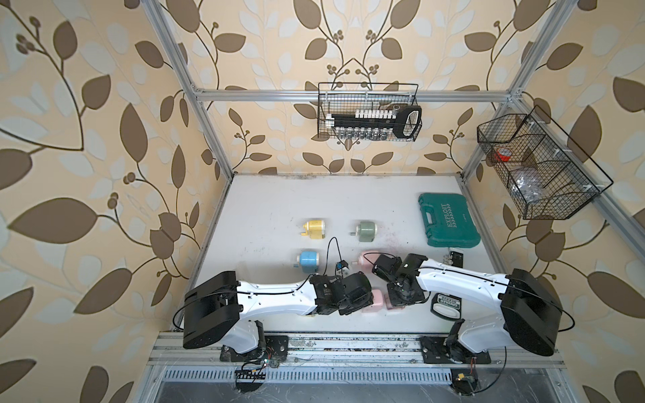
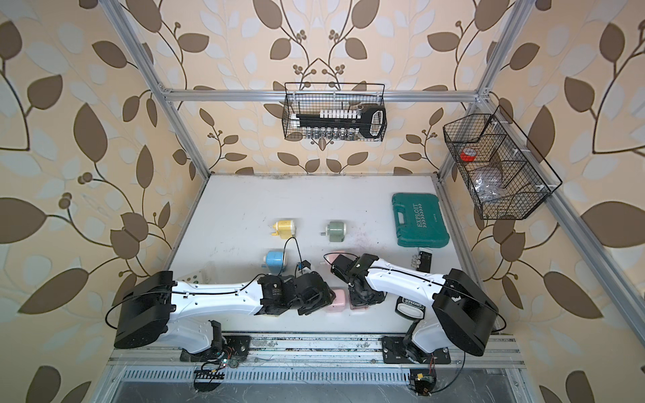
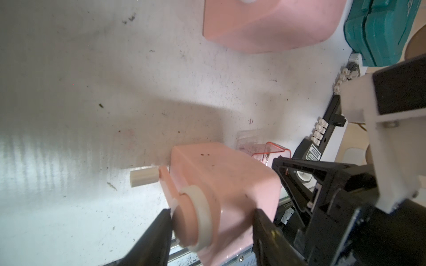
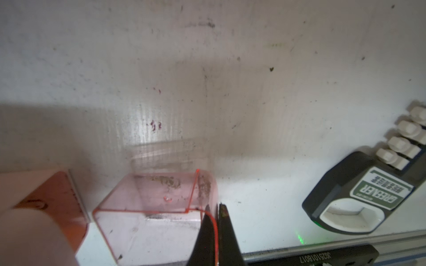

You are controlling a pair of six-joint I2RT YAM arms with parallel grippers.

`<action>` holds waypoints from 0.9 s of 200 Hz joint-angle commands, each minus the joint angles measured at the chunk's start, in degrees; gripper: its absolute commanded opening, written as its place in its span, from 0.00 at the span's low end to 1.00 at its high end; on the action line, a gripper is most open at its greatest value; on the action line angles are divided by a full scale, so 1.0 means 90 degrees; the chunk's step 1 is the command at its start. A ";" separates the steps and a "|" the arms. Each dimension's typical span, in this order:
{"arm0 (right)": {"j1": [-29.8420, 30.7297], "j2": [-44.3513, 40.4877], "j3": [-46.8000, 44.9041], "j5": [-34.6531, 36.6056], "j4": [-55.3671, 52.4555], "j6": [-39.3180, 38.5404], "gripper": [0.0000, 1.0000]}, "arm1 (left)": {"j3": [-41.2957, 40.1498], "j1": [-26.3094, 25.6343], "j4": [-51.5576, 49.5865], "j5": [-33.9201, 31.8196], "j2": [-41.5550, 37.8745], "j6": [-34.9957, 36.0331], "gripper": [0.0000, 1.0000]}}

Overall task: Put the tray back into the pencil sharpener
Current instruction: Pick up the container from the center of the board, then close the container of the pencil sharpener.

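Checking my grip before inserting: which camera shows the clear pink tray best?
Right wrist view: the tray fills the foreground, its wall pinched by the right gripper. Left wrist shows only a corner; both top views mostly hide it.

Leafy wallpaper point(image 1: 87, 104) all round here, cream with big brown and pale grey leaves on thin dark stems. An aluminium frame point(image 1: 265, 93) boxes the space in, one bar running across the back wall and posts sloping down to the corners. On that back bar hangs a black wire basket point(image 1: 326, 101); a second, longer wire basket point(image 1: 495, 132) with dividers hangs on the right-hand side. Down below lies the white tabletop point(image 1: 314, 199), scuffed and speckled with dark crumbs and a few reddish flecks. The light is bright and even, the shadows soft. At the near edge runs an aluminium rail point(image 1: 349, 343), then a slotted metal strip point(image 1: 349, 375).
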 commanded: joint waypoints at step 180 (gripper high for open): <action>0.0199 -0.0054 0.0234 -0.0508 0.0441 0.0213 0.00 | -0.0431 0.0051 -0.0475 0.0106 0.0072 -0.0039 0.56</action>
